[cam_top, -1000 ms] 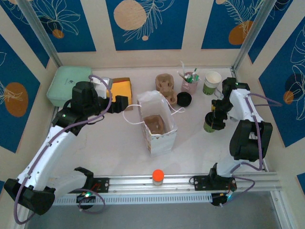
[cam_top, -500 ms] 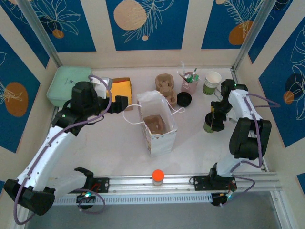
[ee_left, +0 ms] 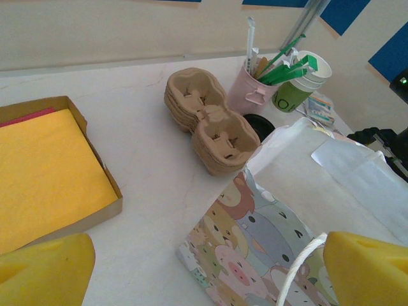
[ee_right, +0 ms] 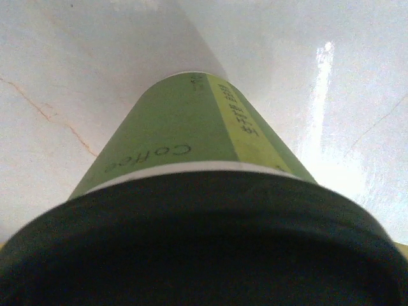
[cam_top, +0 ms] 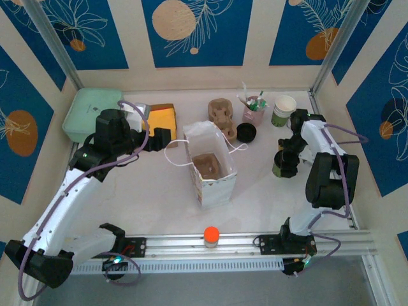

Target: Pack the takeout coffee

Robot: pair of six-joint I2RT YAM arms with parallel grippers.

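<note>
on the white table (cam_top: pixel 159 197), the open paper bag printed with cartoon animals (cam_top: pixel 213 185) is standing mid-table, and the coffee isn't in it yet, so the packing is all still ahead. the left gripper (cam_top: pixel 164 136) is hovering wide open beside the bag's left side. the right gripper (cam_top: pixel 285 155) is spreading wide over the small green paper cup with the black lid (cam_top: pixel 281 167), which is standing near the right edge. since a second ago the right arm has been folding in closer above it, while cup and bag are staying put.

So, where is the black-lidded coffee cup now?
In the top view the lidded coffee cup stands on the right side of the table, right of the gift bag and nearer than the lidless cup.
</note>
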